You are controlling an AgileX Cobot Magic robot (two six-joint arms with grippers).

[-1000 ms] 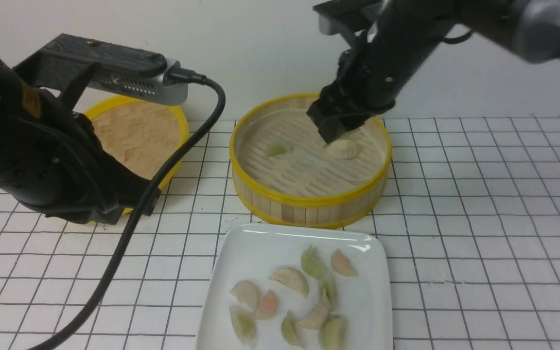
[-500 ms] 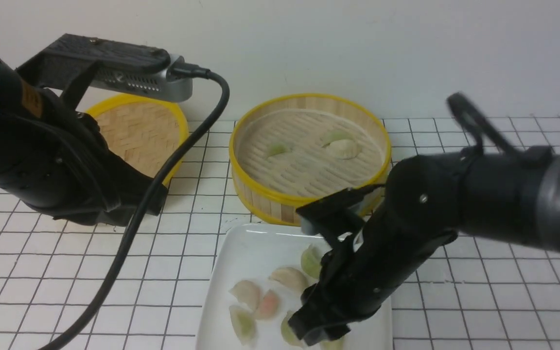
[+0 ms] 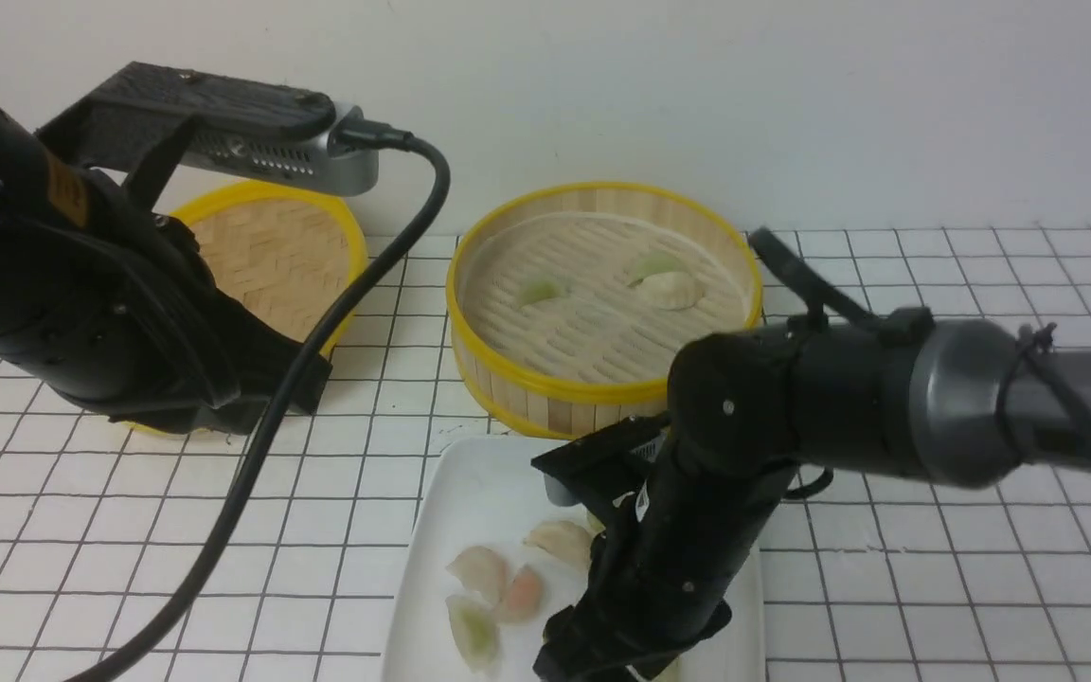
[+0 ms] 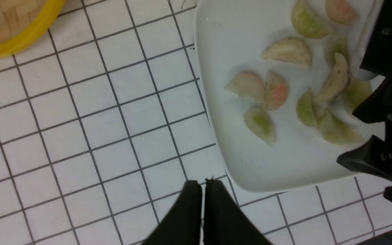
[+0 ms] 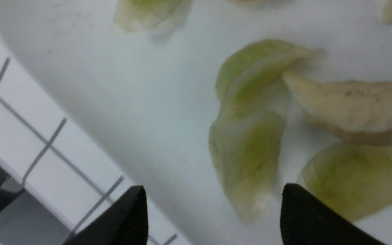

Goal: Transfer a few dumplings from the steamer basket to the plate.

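Nearest, the right gripper [image 5: 214, 200] hangs wide open, empty, over the glossy white rounded-square plate [image 3: 479, 474] of pale crescent dumplings [image 3: 481, 571]. Towards ten o'clock the left gripper [image 4: 201, 200] is pinched closed on nothing. At twelve o'clock, the round bamboo steamer basket [image 3: 593, 407] holds three more.

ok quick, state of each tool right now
left tool: closed, empty
right tool: open above the glossy white rounded-square plate, holding nothing
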